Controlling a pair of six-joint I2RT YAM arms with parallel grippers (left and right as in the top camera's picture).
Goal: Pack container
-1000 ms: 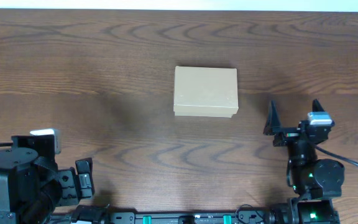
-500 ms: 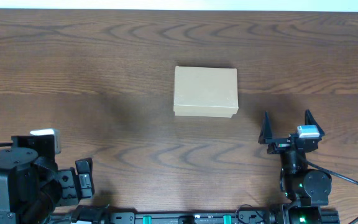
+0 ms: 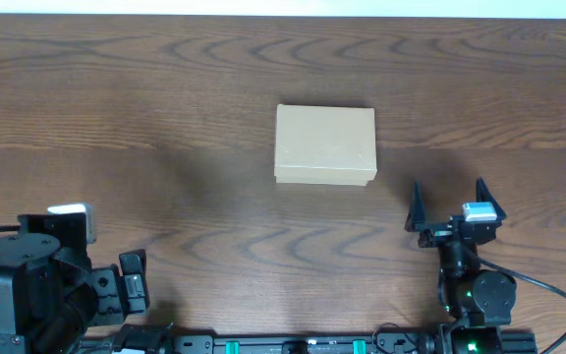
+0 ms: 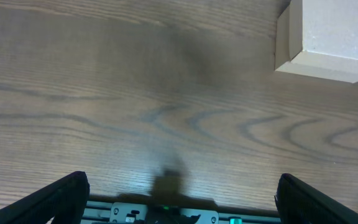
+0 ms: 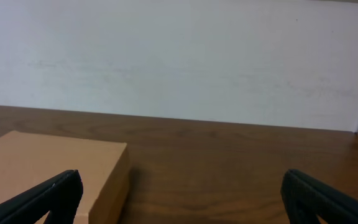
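The container [image 3: 325,146] is a plain tan cardboard box with its lid shut, lying flat at the middle of the wooden table. It also shows at the top right of the left wrist view as the container [image 4: 331,34], and at the lower left of the right wrist view as the container [image 5: 48,171]. My right gripper [image 3: 448,195] is open and empty, in front of the box and to its right, clear of it. My left gripper [image 4: 179,202] is open and empty, high over the table's front edge, far from the box.
The left arm [image 3: 37,285] is folded at the front left corner. A metal rail [image 4: 166,214] runs along the table's front edge. A white wall [image 5: 179,56] stands behind the table's far edge.
My right gripper has drawn back toward the front edge and slightly left, staying open. The left arm and the box have not moved.
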